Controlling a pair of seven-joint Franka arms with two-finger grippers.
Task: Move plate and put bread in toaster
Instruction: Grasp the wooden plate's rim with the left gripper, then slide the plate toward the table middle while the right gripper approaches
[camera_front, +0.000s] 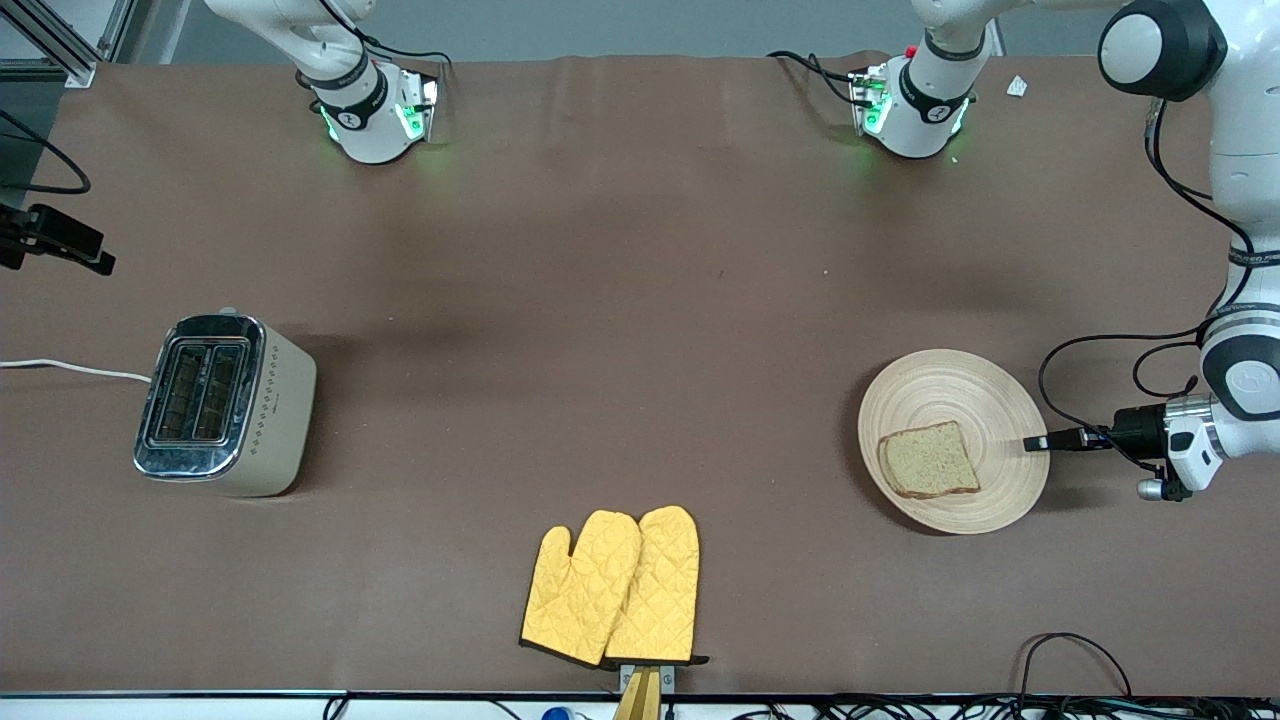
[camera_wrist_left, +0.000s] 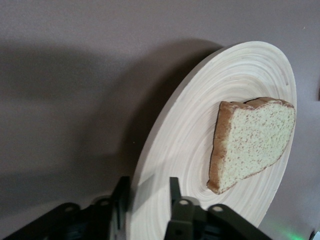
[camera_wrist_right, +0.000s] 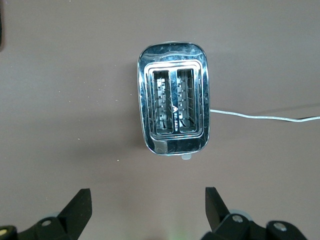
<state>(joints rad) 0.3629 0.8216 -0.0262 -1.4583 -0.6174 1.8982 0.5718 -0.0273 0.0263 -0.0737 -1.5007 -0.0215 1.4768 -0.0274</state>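
The pale wooden plate (camera_front: 985, 395) lies toward the left arm's end of the table, with the brown bread (camera_front: 928, 460) flat on its part nearest the middle of the table. My left gripper (camera_front: 1036, 442) reaches in low from the side and is closing on the plate's rim (camera_wrist_left: 150, 165), one finger above it and one below. In the left wrist view the bread (camera_wrist_left: 252, 142) lies clear of my left gripper (camera_wrist_left: 149, 187). The cream and chrome toaster (camera_front: 225, 405) stands toward the right arm's end, both slots empty. My right gripper (camera_wrist_right: 147, 192) hangs open high over the toaster (camera_wrist_right: 174, 97).
Two yellow oven mitts (camera_front: 615, 585) lie at the table's near edge, midway along it. The toaster's white cord (camera_front: 70, 368) runs off the table's end. My black right gripper (camera_front: 55, 240) juts in near the toaster. Cables (camera_front: 1075, 660) trail along the near edge.
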